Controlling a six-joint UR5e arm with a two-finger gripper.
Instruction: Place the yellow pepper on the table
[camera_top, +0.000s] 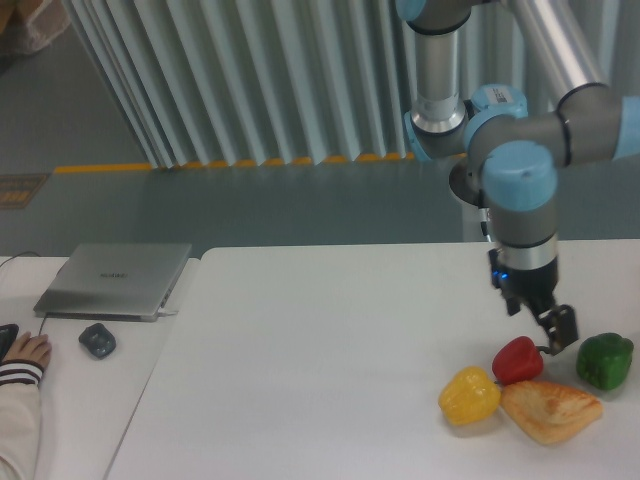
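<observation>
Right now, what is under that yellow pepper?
The yellow pepper sits directly on the white table, with nothing else visibly beneath it. Its underside is hidden. The pastry lies just beside it, and the gripper hangs apart, above the red pepper.
</observation>
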